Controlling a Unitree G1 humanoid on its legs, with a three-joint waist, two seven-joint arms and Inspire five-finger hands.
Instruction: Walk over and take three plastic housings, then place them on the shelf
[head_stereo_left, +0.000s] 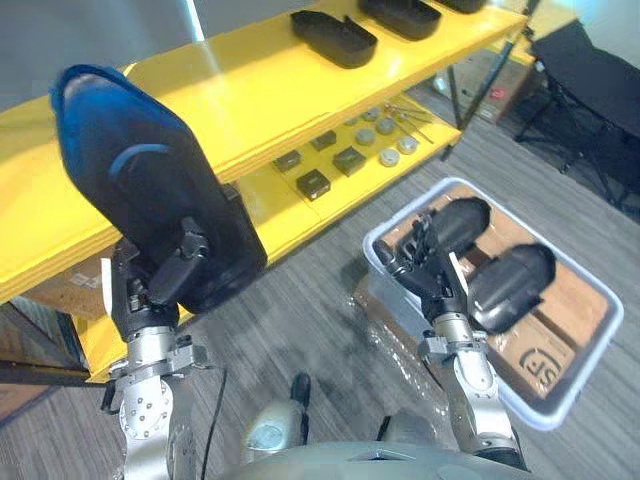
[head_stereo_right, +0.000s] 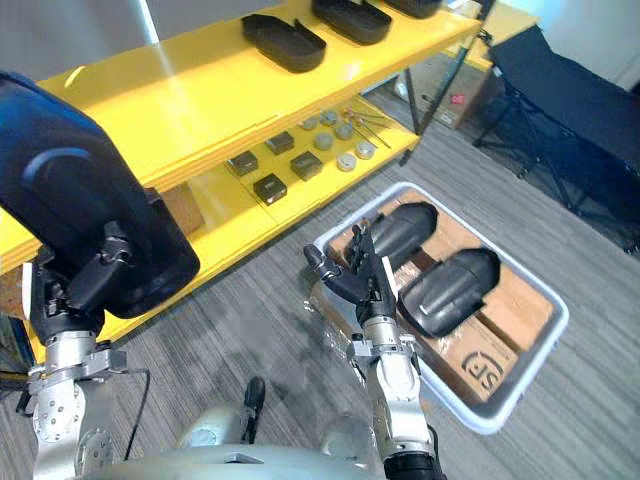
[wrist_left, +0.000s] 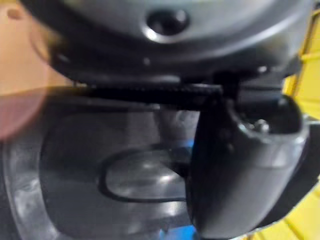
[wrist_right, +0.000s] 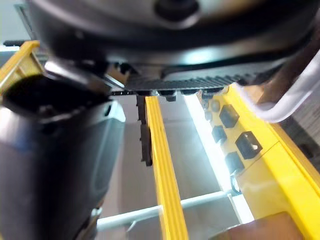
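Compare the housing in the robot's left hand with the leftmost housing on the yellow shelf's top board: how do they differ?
The held housing stands on end in the left hand; the shelf housing lies flat on the top board. Both show their hollow inside. Both are dark, elongated shells with rounded ends.
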